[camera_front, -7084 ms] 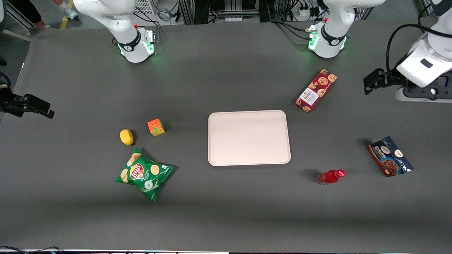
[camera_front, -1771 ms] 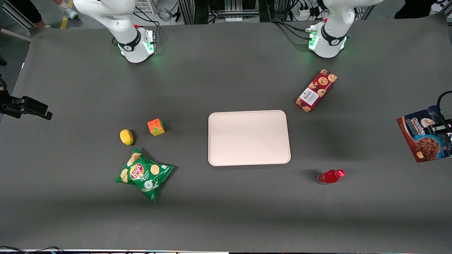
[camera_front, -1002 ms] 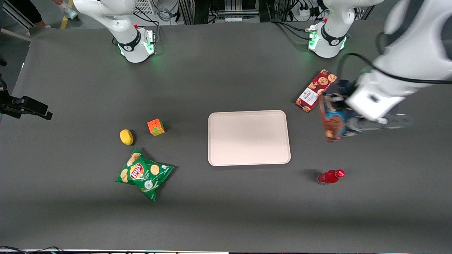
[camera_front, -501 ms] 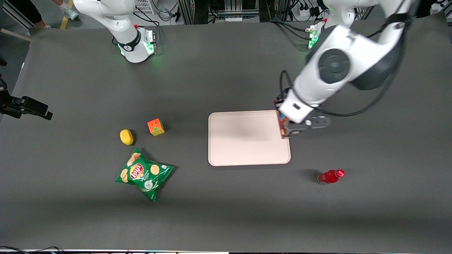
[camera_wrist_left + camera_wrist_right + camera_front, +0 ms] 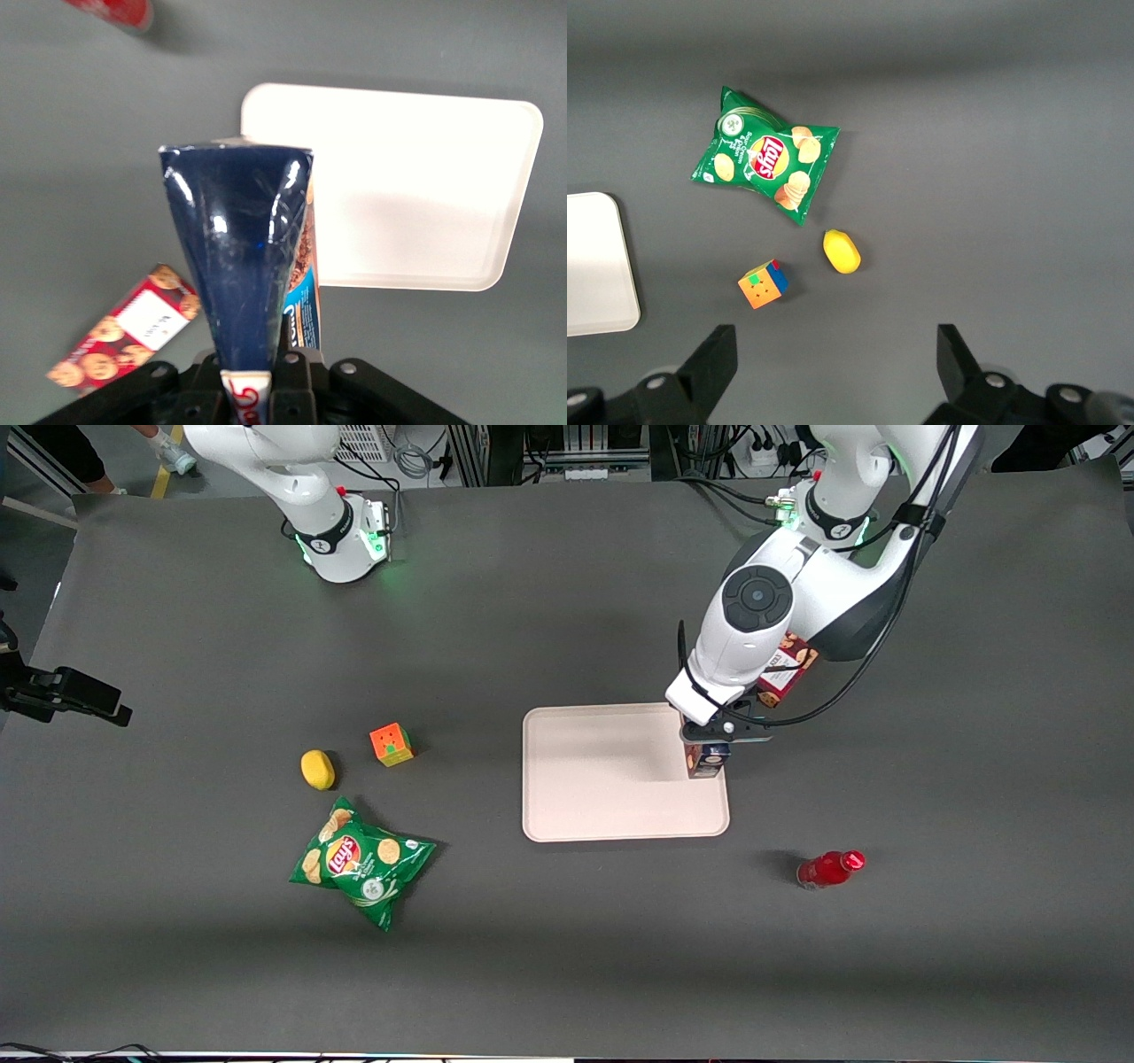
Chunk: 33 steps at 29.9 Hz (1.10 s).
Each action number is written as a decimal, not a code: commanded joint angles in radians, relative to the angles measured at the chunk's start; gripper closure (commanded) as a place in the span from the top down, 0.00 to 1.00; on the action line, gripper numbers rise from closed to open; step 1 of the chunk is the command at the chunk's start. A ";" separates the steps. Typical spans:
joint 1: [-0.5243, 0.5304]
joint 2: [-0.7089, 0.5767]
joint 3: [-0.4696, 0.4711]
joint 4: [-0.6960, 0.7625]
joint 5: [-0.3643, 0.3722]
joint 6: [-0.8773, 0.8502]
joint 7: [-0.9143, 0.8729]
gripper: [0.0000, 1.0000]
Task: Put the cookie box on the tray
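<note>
My left gripper [image 5: 709, 746] [image 5: 255, 376] is shut on the cookie box [image 5: 707, 762] [image 5: 241, 257], a dark blue and brown flat box that it holds on edge. The box hangs above the tray [image 5: 611, 775] [image 5: 416, 177], over the tray's edge toward the working arm's end of the table. The pale cream tray carries nothing else. In the front view the arm's wrist hides most of the box. In the left wrist view the box's narrow dark blue side faces the camera, pinched between the fingers [image 5: 292, 385].
A red cookie box [image 5: 784, 673] [image 5: 124, 328] lies farther from the front camera than the tray, partly under the arm. A red bottle [image 5: 828, 868] lies nearer. A Lay's bag [image 5: 361, 862], a lemon [image 5: 317, 769] and a colour cube [image 5: 392, 744] lie toward the parked arm's end.
The gripper picked the cookie box up from the working arm's end of the table and swung it in over the tray's edge. In the last half second it shifted slightly and the arm settled.
</note>
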 commanded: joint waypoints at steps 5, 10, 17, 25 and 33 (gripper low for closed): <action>-0.015 0.112 0.005 -0.053 0.038 0.210 -0.073 0.12; -0.014 0.146 0.013 -0.052 0.143 0.221 -0.074 0.12; -0.009 0.165 0.026 -0.048 0.196 0.221 -0.097 0.12; -0.009 0.165 0.028 -0.039 0.197 0.207 -0.097 0.13; -0.009 0.175 0.039 -0.036 0.197 0.210 -0.097 0.87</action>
